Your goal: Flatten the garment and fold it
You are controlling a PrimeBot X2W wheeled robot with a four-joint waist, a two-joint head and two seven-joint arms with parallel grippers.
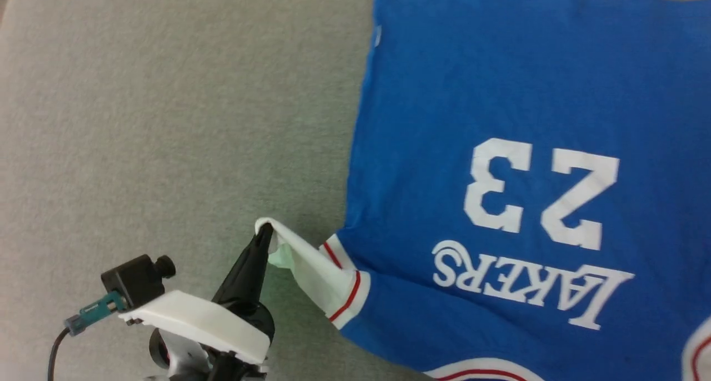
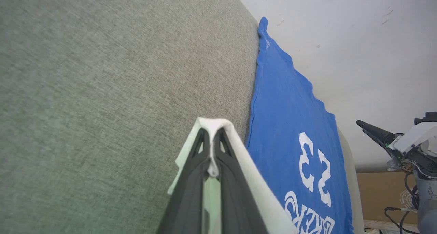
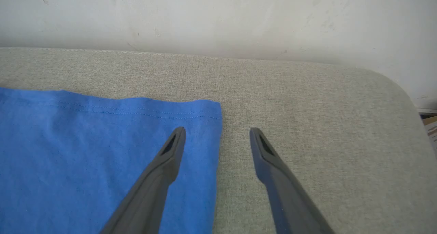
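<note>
Grey woven cloth covers the bench (image 1: pixel 166 120), which meets a pale wall (image 3: pixel 218 15) at its far edge. Spread on the bench's right part lies the blue garment (image 1: pixel 500 92), front up, its white lettering upside down in the head view. Its white sleeve (image 1: pixel 316 270) is lifted off the bench, pinched at the edge by the closed left hand (image 1: pixel 264 236). The right hand (image 3: pixel 217 135) is spread wide over the hem corner, one finger above blue cloth, the other above the bench.
</note>
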